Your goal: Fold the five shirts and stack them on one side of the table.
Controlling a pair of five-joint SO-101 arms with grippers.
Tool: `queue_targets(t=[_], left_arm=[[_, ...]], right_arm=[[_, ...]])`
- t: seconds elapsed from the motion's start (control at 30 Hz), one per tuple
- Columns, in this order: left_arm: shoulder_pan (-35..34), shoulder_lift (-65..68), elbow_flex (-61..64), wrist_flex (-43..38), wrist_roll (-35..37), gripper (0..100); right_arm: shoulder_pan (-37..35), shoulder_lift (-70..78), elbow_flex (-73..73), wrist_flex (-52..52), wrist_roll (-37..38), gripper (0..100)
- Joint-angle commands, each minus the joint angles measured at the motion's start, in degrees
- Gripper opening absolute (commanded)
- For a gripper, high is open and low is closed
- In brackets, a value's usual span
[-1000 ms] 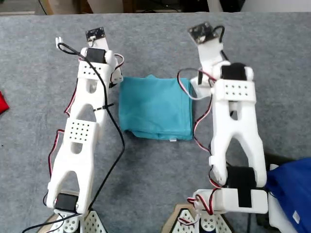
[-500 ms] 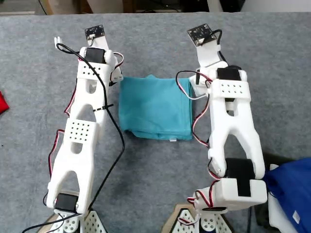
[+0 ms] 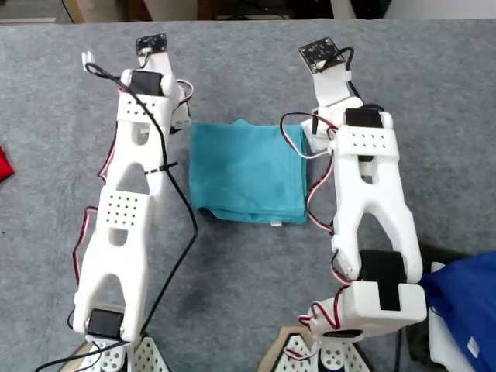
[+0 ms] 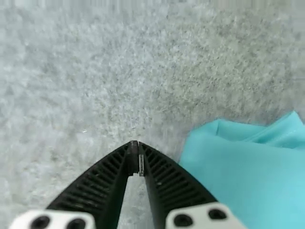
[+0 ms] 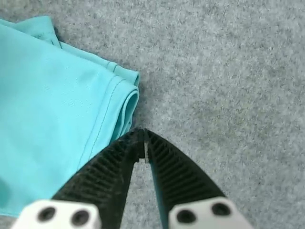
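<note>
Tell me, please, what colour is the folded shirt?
The shirt is teal, clearest in the high view.

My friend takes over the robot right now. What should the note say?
Left gripper: shut, empty, over the table beside the teal shirt.
Right gripper: shut, empty, at the shirt's other side.
Teal shirt: folded, mid-table between the arms.
Blue cloth by the right arm's base; red cloth at the far left edge.
Done: one shirt folded.
Left: fold the others, stack all on one side.
</note>
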Motion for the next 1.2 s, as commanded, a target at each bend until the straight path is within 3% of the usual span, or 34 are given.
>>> queue_targets(t=[0.0, 0.23, 0.33, 0.5, 0.67, 0.83, 1.17], left_arm=[[1.2, -12.4, 12.8, 1.1, -1.9, 2], [1.9, -36.7, 33.3, 0.8, -5.6, 2], [6.3, -44.2, 42.5, -1.1, -4.0, 2], [10.7, -54.6, 69.5, -20.3, -2.6, 2], [10.3, -63.3, 93.6, -46.6, -1.1, 2], [8.3, -62.2, 96.8, -57.7, 1.8, 2], [8.5, -45.0, 85.6, -57.8, 3.6, 2]], right_arm=[[0.5, 0.1, -1.1, -1.1, -0.4, 0.5], [0.5, -0.1, -1.8, -0.5, -0.5, 0.5], [0.5, 0.7, -4.3, 2.9, -0.9, 0.5], [0.4, 4.6, -10.3, 7.9, -3.0, 0.7], [-1.3, 13.6, -20.9, 13.1, -3.1, 0.8], [-5.0, 25.7, -38.2, 21.0, -3.1, 0.6], [-5.8, 54.8, -71.0, 31.1, -3.1, 0.6]])
